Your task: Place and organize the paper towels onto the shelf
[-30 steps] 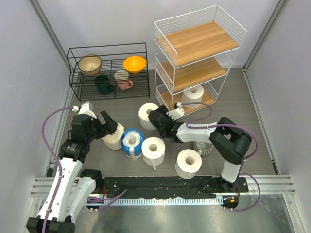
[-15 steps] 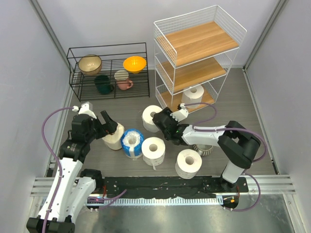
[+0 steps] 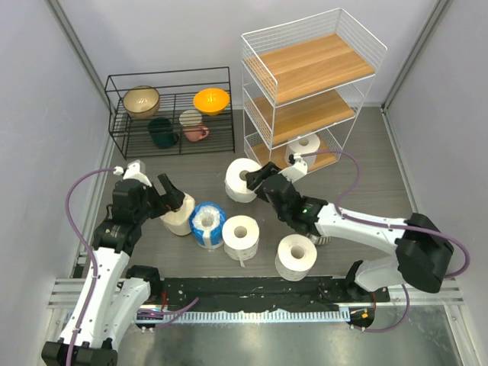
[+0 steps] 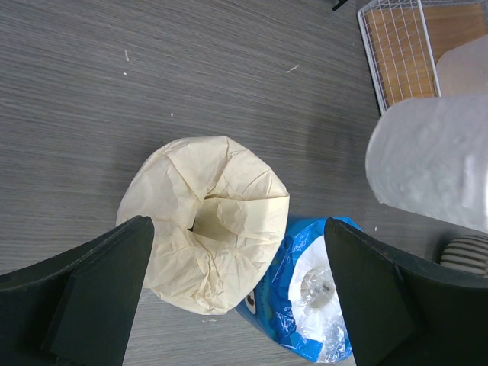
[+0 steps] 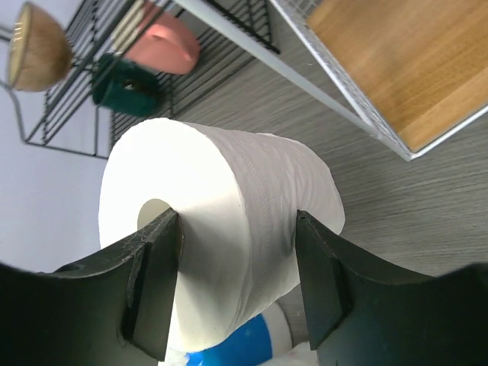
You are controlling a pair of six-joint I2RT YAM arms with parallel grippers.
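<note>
High rear overview; two close downward wrist views, both with the same white roll [image 5: 229, 206].

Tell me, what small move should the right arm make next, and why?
Probably carry the roll toward the middle board of the shelf. The right gripper is shut on it, one finger in the core, one outside; that board looks bare, the bottom board holds a second roll.

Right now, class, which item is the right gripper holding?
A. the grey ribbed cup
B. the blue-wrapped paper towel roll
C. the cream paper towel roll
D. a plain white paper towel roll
D: the right gripper is shut on a plain white paper towel roll, one finger in the core, one outside.
</note>
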